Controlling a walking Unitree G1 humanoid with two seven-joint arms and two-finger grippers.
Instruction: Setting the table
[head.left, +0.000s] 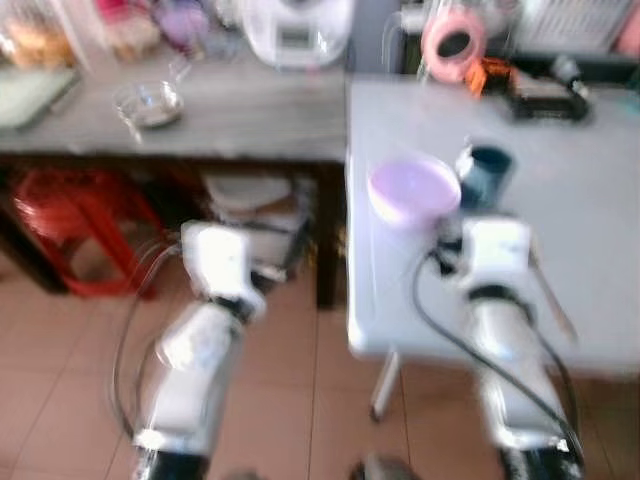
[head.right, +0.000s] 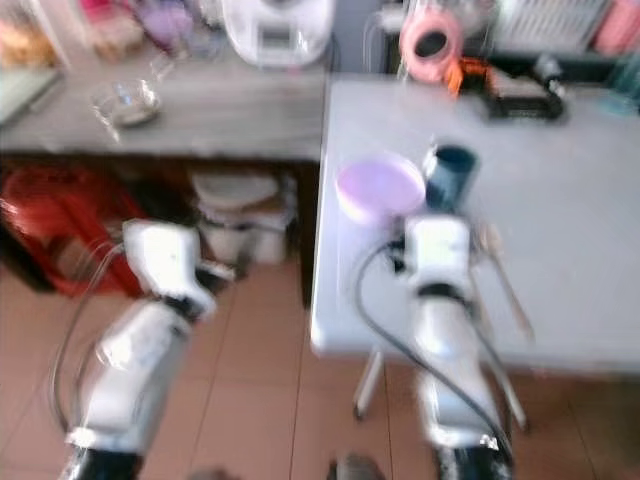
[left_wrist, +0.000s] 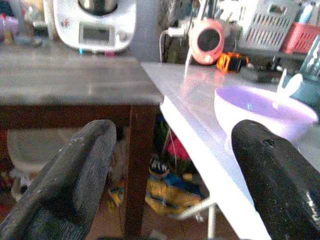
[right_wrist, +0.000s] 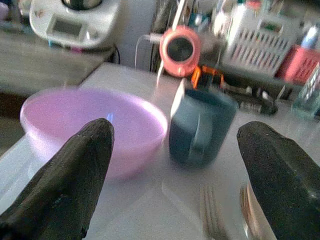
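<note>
On a white table (head.left: 590, 250), a lilac plastic bowl (right_wrist: 95, 127), dark teal mug (right_wrist: 200, 125) and metal fork (right_wrist: 212, 215) already sit laid, with both the right gripper (right_wrist: 175, 170) and left gripper (left_wrist: 170, 170) spread empty, suggesting the setting is nearly complete.

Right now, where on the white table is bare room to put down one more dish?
The white table is bare right of the blue mug, up to the clutter at its far edge. The near left corner is crowded: purple bowl, mug, cutlery and the right tool, open.
</note>
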